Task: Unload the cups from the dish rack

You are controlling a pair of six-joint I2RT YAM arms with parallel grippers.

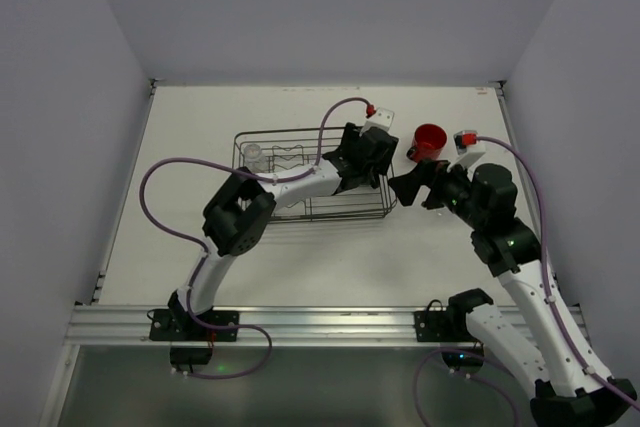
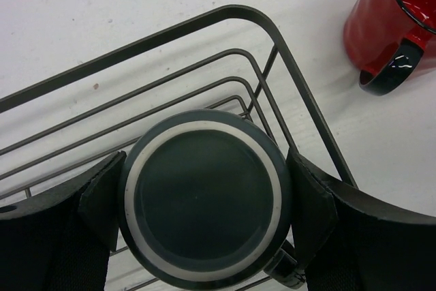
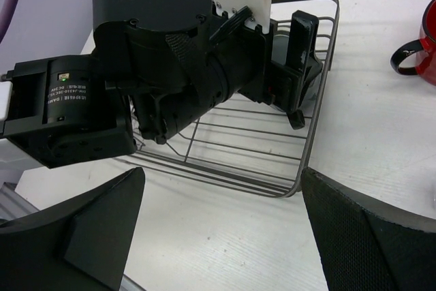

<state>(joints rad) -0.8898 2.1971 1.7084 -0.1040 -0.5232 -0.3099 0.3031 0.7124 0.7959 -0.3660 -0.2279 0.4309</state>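
Note:
The black wire dish rack (image 1: pixel 300 217) lies mid-table. In its far right corner a dark grey-green mug (image 2: pixel 204 202) stands upside down, base up, handle toward the lower right. My left gripper (image 2: pixel 204 195) reaches down over it, and both pads press its sides. The left gripper (image 1: pixel 362 159) covers that mug in the top view. A red mug (image 1: pixel 430 139) stands on the table just right of the rack (image 2: pixel 170 32). My right gripper (image 1: pixel 408 187) hovers open beside the rack's right end, near the red mug (image 3: pixel 426 39), with nothing between its fingers. A clear glass (image 1: pixel 253 154) sits in the rack's far left.
White walls close in the table on the left, far and right sides. The left arm's purple cable loops over the table left of the rack. In the right wrist view the left arm's wrist fills the space above the rack's corner (image 3: pixel 320 100).

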